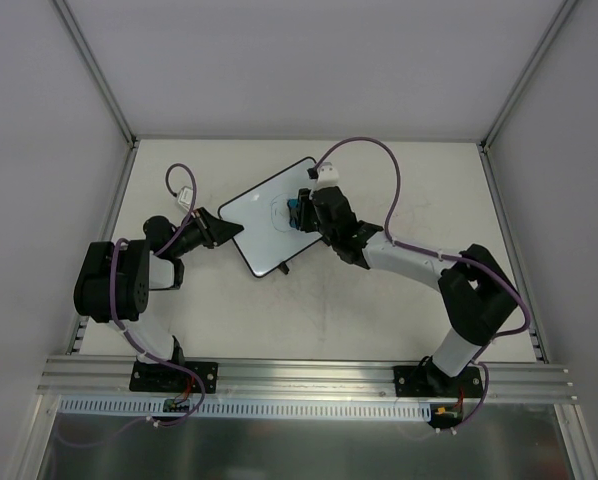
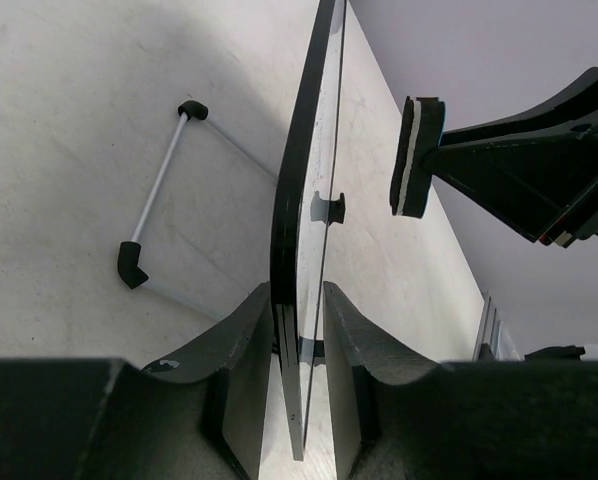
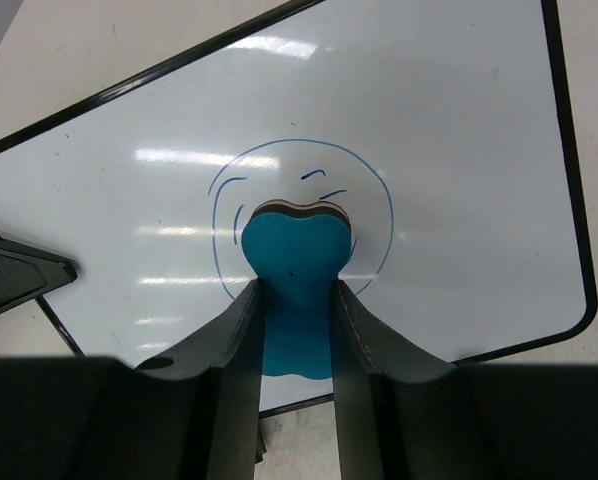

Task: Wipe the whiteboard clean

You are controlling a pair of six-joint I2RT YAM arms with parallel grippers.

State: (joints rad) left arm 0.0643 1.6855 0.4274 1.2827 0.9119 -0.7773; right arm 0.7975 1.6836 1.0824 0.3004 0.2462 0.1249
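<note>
The whiteboard (image 1: 269, 215) is a white board with a thin black frame, lying skewed mid-table. A blue circular face doodle (image 3: 374, 190) is drawn on it. My left gripper (image 1: 227, 230) is closing on the board's left edge; in the left wrist view the board (image 2: 297, 200) shows edge-on between my fingers (image 2: 241, 330). My right gripper (image 1: 304, 212) is shut on the blue bone-shaped eraser (image 3: 297, 265) and holds it over the doodle's middle; whether the eraser touches the board I cannot tell. The eraser also shows in the left wrist view (image 2: 413, 158).
A thin white rod with black ends (image 2: 159, 190), one of the board's feet, sticks out beneath the board. A black foot (image 1: 283, 268) shows at the board's near corner. Grey walls enclose the table; a metal rail (image 1: 299, 375) runs along the near edge.
</note>
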